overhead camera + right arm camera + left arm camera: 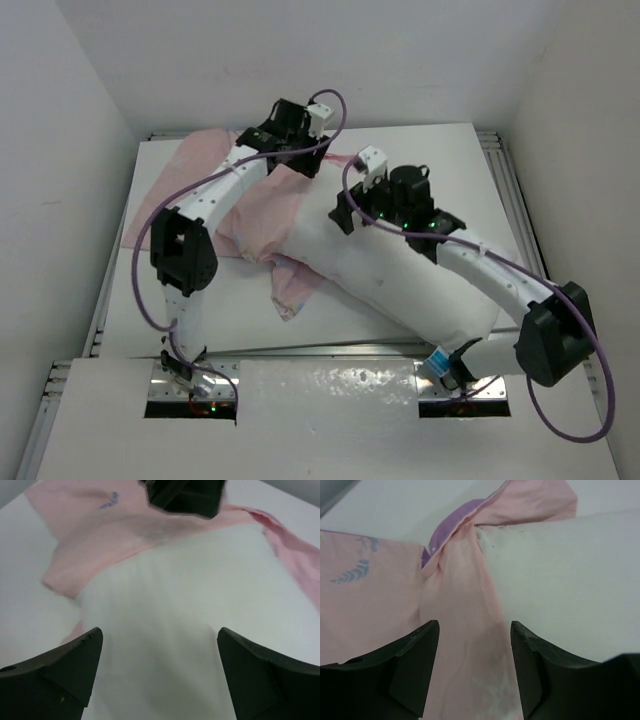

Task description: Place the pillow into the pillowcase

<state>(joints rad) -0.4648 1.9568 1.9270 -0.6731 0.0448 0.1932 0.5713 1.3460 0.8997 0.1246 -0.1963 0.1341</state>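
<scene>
The large plump white stuffed pillow [400, 280] lies slantwise across the white table [450, 160], one end near the right arm's base, the other end toward the table's middle. That far end sits under the edge of the thin pale pink fabric pillowcase [200, 165], which is rumpled and spread toward the far left corner. Most of the pillow is still bare. In the left wrist view a fold of the case turns over to show its purple outer side [450, 525] beside the pillow's seam. The left gripper [475, 670] has its jaws partly apart, pink fabric running between them; whether they touch it cannot be told. The right gripper [160, 680] stands wide open over the pillow's white surface, holding nothing.
</scene>
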